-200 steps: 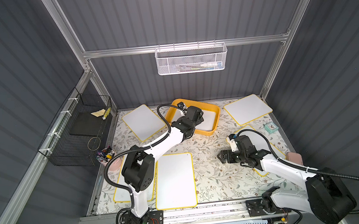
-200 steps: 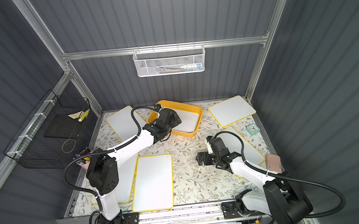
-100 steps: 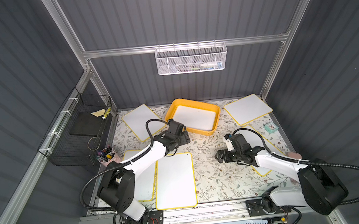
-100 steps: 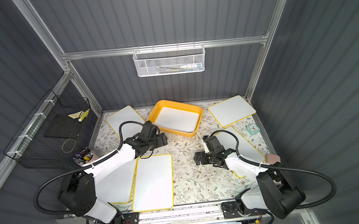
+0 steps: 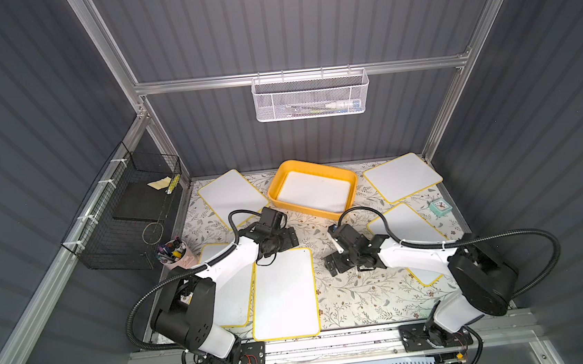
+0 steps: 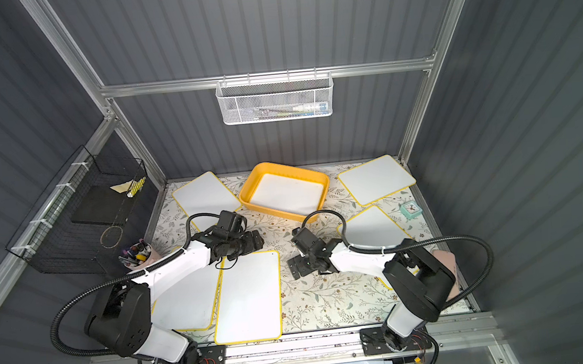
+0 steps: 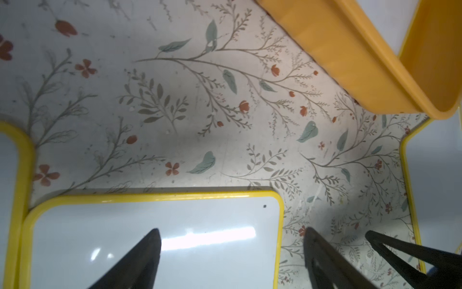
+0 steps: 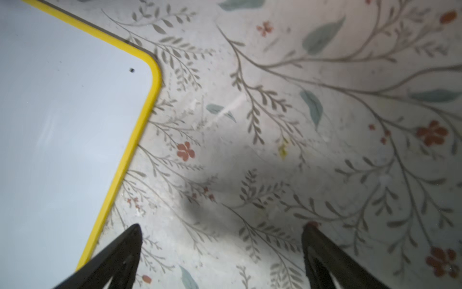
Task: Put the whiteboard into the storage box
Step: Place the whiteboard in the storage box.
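Note:
The yellow storage box (image 5: 321, 167) (image 6: 288, 167) stands at the back centre with one whiteboard (image 5: 314, 191) lying flat inside it. Another yellow-edged whiteboard (image 5: 285, 293) (image 6: 248, 298) lies at the front centre. My left gripper (image 5: 289, 239) (image 6: 257, 241) hovers open over this board's far right corner. In the left wrist view the left gripper (image 7: 231, 230) straddles the board's side edge (image 7: 280, 237), with the box (image 7: 350, 62) beyond. My right gripper (image 5: 331, 264) (image 8: 221, 226) is open and empty over the floral mat, just right of that corner (image 8: 70, 112).
More whiteboards lie at the back left (image 5: 231, 195), back right (image 5: 401, 177), under the right arm (image 5: 405, 223) and under the left arm (image 5: 231, 296). A pen cup (image 5: 172, 252), a black wire basket (image 5: 130, 211), a white mesh basket (image 5: 309, 96) and a teal clock (image 5: 440, 206) stand around.
My left arm has drawn back from over the storage box to the far corner of the front whiteboard. The right gripper has shifted left toward that same corner.

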`<action>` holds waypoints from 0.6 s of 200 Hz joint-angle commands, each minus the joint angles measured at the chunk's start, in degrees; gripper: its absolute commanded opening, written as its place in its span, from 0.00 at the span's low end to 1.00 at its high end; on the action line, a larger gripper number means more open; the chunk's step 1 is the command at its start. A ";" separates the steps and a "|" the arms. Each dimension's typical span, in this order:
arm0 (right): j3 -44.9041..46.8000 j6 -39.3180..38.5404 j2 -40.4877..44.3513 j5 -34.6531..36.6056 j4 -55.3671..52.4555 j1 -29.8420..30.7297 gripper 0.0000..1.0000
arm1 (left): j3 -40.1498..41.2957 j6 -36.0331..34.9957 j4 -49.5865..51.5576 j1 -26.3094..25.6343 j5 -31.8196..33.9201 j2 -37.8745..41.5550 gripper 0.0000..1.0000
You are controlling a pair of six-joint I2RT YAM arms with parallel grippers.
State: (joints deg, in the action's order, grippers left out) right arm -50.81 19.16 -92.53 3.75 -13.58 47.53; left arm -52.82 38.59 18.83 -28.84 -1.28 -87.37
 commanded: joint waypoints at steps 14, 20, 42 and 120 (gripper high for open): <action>-8.68 -2.43 -5.87 4.68 -4.86 3.18 0.99 | 3.57 3.56 -3.62 4.55 -1.80 3.51 0.89; -9.10 -2.54 -6.37 4.90 -4.85 3.79 0.99 | 3.68 3.48 -3.66 4.90 -1.93 3.61 0.89; -9.95 -2.33 -8.37 4.61 -4.72 5.30 0.99 | 3.99 2.93 -2.78 5.85 -1.77 4.26 0.89; -10.72 -1.05 -12.58 8.83 -7.60 8.37 0.99 | 4.05 2.64 -4.45 6.86 -1.73 2.90 0.89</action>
State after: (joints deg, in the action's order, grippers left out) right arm -61.95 17.72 -104.60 9.54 -18.57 55.88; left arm -48.03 41.17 14.70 -22.55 -1.78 -83.50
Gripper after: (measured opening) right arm 0.990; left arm 0.888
